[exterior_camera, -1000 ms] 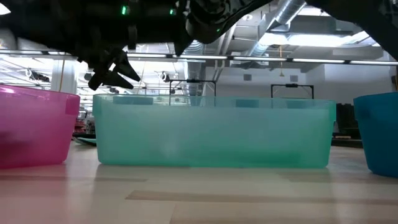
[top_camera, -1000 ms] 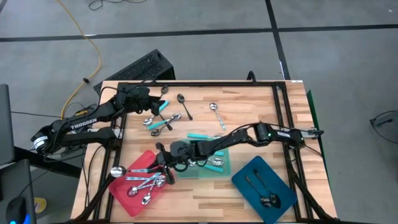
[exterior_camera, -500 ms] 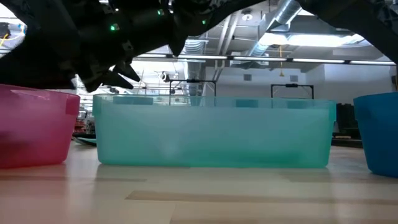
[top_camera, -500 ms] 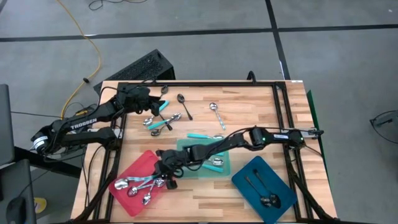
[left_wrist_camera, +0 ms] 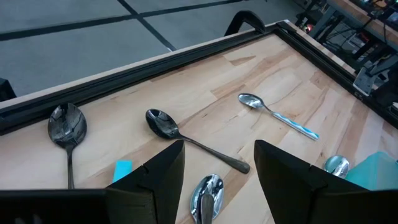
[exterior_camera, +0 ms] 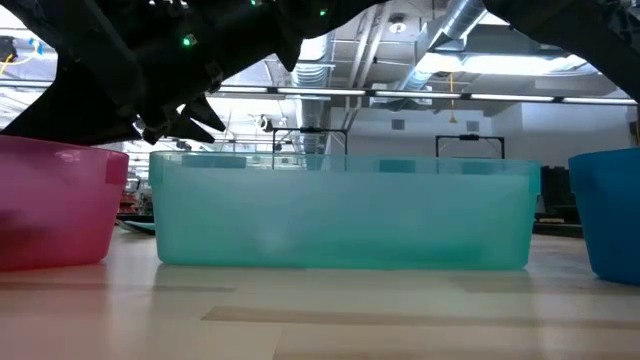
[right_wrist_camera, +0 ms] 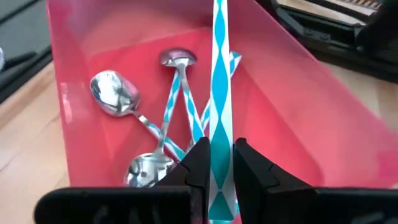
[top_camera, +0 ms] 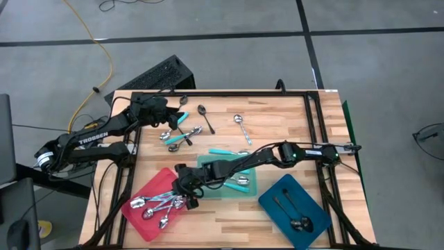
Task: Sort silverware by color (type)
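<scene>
Your right gripper (top_camera: 186, 193) reaches across the table to the near-left and hangs over the red tray (top_camera: 142, 221), its fingers (right_wrist_camera: 198, 163) pinched on the handle of a silver-and-turquoise striped spoon (right_wrist_camera: 219, 93). In the right wrist view that handle runs out from between the fingers above the tray floor, and its bowl end is cut off by the picture's edge. Below it several spoons of the same kind (right_wrist_camera: 115, 94) already lie in the red tray, overlapping one another.

Your left gripper (top_camera: 166, 113) waits at the far-left part of the table with its fingers (left_wrist_camera: 158, 177) spread apart and nothing between them. Just ahead of it a dark spoon (left_wrist_camera: 186, 140) lies bare on the wood, another dark spoon (left_wrist_camera: 67, 127) lies nearer the table's black frame (left_wrist_camera: 155, 59), and a silver spoon with a striped handle (left_wrist_camera: 277, 115) lies farther out. A small heap of spoons (top_camera: 182, 135) sits just beside that gripper.

The teal tray (top_camera: 251, 182) stands in the middle of the near side, and your right arm (top_camera: 277, 154) passes straight over it, hiding much of its contents; turquoise handles (top_camera: 243, 182) show at its edge. The blue tray (top_camera: 313, 221) at the near right holds two dark spoons (top_camera: 295, 212). From table height the teal tray's wall (exterior_camera: 340, 215) fills the middle, with the red tray on the left and the blue on the right.
</scene>
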Tool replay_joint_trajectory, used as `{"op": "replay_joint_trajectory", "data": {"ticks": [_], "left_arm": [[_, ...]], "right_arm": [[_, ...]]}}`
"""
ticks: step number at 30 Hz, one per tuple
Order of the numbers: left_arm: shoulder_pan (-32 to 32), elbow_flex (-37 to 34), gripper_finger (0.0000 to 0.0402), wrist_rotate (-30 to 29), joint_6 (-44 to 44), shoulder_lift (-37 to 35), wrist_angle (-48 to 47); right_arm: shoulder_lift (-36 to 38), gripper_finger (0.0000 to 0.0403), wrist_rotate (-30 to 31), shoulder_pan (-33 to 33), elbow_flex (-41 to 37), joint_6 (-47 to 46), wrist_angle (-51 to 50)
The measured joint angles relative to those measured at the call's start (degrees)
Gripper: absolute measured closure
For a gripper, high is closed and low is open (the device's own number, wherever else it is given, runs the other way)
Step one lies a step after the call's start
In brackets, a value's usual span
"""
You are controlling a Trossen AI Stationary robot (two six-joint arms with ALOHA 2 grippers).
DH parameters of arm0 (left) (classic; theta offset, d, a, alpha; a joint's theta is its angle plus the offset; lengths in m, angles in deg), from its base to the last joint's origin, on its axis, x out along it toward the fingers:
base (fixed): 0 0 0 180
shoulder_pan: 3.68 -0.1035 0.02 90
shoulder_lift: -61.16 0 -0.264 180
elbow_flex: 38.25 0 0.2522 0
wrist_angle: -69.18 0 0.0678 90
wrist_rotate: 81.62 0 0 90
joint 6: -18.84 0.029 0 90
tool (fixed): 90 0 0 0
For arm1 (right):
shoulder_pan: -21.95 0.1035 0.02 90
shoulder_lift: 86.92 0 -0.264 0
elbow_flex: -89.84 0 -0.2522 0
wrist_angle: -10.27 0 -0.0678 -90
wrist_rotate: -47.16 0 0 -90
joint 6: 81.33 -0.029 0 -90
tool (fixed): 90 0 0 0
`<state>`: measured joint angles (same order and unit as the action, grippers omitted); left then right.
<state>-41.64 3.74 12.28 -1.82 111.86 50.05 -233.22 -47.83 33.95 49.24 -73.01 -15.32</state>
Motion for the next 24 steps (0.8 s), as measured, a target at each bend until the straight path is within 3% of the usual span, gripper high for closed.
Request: {"op": "replay_joint_trajectory", "data": {"ticks": [24], "left_arm": [[0.0, 0.0, 0.022, -0.2, 0.0, 0.0, 0.0]], "right_arm": [[-2.1, 0.0318, 0.9, 0.7, 0.0, 0.5, -0.4]]}}
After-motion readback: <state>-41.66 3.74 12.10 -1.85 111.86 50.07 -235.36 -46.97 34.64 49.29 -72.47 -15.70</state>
